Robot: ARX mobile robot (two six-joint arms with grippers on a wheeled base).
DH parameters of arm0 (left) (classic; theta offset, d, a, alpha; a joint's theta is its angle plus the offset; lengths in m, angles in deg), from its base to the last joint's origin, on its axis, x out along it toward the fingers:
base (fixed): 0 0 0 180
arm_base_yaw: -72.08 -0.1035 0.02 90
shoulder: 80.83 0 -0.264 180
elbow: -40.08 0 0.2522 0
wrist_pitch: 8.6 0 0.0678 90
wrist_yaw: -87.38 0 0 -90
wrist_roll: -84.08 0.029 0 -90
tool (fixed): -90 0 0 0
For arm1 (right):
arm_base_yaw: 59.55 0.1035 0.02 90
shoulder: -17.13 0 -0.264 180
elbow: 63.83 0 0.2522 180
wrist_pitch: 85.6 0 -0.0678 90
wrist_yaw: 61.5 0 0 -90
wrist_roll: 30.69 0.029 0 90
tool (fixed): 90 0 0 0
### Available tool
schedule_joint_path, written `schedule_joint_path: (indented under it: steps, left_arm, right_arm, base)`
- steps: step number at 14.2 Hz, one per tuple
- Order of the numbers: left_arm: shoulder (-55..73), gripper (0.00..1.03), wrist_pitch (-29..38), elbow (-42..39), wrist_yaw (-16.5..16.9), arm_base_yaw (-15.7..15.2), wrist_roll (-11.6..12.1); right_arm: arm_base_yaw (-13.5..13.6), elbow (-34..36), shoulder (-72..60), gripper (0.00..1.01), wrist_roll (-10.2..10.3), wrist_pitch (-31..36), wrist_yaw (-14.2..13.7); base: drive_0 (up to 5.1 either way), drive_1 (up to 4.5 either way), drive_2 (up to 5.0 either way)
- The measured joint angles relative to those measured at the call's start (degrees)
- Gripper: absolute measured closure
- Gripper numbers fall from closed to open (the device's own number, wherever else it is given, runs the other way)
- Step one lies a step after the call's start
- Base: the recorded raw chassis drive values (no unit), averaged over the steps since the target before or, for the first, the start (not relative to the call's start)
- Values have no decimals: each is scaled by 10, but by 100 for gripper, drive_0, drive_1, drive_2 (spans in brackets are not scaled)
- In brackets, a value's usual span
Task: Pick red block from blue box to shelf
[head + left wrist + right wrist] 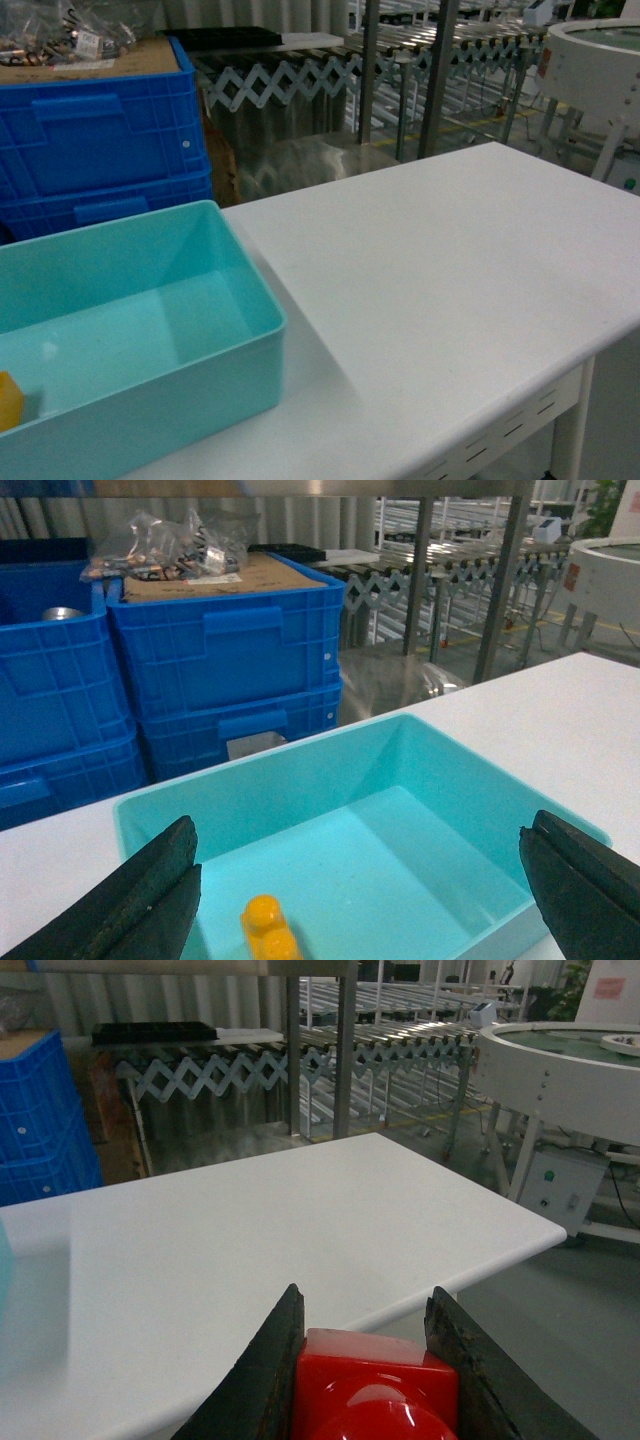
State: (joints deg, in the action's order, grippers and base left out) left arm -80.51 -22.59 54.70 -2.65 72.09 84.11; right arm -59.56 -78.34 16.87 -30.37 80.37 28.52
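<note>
Right, the shelf (345,1050) stands behind the white desk (450,280), steel posts rising past the far edge, and that's the destination. The blue box (250,330) sits at the desk's left end, holding only a yellow-orange brick (268,927). Above it the left fingers (365,880) hang spread wide, gripping nothing. The right fingers (365,1360) clamp the red block (375,1390), lifted out and aimed shelfward.

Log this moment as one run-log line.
right claw: shut on red block | left claw: open over blue box | shelf: pending
</note>
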Motion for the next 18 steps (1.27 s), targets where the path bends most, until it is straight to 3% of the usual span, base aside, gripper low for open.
schedule_joint_path:
  steps: [18]
  left_arm:
    - [0, 5, 0, 0, 0, 0, 0]
  right_arm:
    - [0, 0, 0, 72, 0, 0, 0]
  base:
    - [-141, -141, -141]
